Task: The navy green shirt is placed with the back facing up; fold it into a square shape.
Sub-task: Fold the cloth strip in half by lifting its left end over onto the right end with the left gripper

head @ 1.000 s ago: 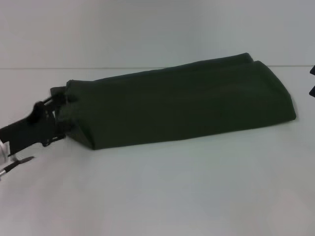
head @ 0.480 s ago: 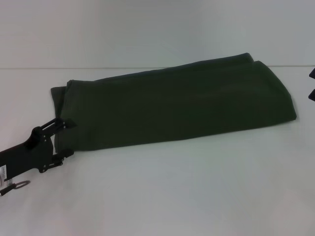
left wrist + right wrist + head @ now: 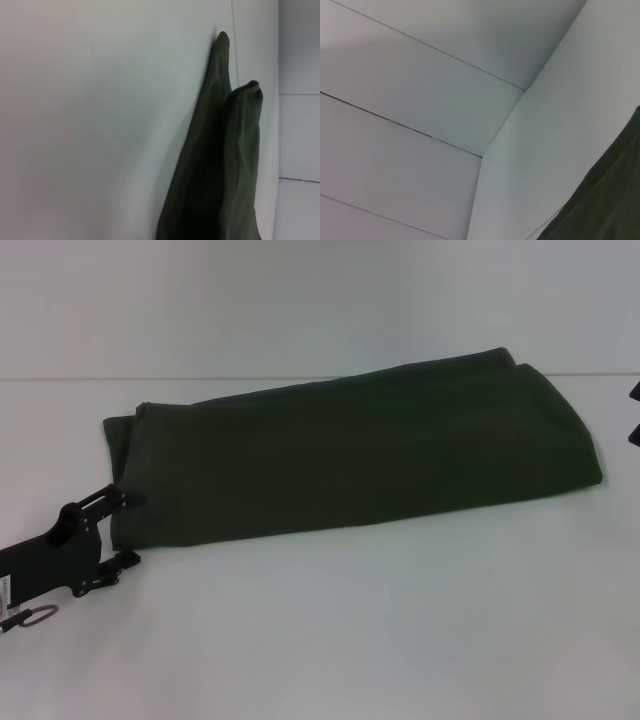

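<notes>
The navy green shirt [image 3: 360, 455] lies folded into a long band across the white table [image 3: 350, 640], plain side up, running from the left to the far right. My left gripper [image 3: 121, 529] is at the shirt's near left corner, low over the table, jaws open with the cloth edge just between the fingertips [image 3: 128, 498]. The shirt also shows in the left wrist view [image 3: 220, 175] as a long folded strip, and as a dark corner in the right wrist view [image 3: 612, 200]. My right gripper [image 3: 634, 412] is only a sliver at the right edge, beyond the shirt's right end.
The table's far edge [image 3: 80, 379] meets a pale wall behind the shirt. White table surface lies in front of the shirt. The right wrist view shows pale wall panels [image 3: 420, 100].
My left gripper was open at the shirt's left end; the end now lies flat, and the gripper has drawn back toward the near left.
</notes>
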You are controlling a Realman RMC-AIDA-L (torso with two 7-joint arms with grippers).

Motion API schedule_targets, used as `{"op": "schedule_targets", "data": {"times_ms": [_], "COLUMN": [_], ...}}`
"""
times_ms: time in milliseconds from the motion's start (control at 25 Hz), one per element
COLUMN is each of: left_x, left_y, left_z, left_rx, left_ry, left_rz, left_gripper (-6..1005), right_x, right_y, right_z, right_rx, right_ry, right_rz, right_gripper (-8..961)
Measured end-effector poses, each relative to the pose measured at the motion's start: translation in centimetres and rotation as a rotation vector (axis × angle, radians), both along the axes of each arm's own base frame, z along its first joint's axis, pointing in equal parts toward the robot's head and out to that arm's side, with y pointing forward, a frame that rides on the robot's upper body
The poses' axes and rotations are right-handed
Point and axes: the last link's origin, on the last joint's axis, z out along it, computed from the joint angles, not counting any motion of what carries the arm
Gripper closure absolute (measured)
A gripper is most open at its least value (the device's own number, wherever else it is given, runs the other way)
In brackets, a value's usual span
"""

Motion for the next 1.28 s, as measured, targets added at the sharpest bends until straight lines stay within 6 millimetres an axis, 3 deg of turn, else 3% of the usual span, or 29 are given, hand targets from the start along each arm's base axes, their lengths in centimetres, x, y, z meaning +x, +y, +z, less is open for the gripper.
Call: {"op": "schedule_targets", "data": {"times_ms": [920,1280], "left_x": [0.1,2.6], "left_y": [1.3,3.9], "left_z": [-0.2,-1.2], "left_rx": [-0.008,0.008], "left_ry": [0.019,0.080], "left_rz": [0.044,-0.064], "left_gripper": [123,136], "right_x": [0.2,0.2], "right_y": [0.0,0.0], "right_z": [0.4,0.4], "right_rx": [0.017,0.019], "right_ry": [0.007,0.008], "right_rz": [-0.007,-0.008], "right_gripper": [25,26]}}
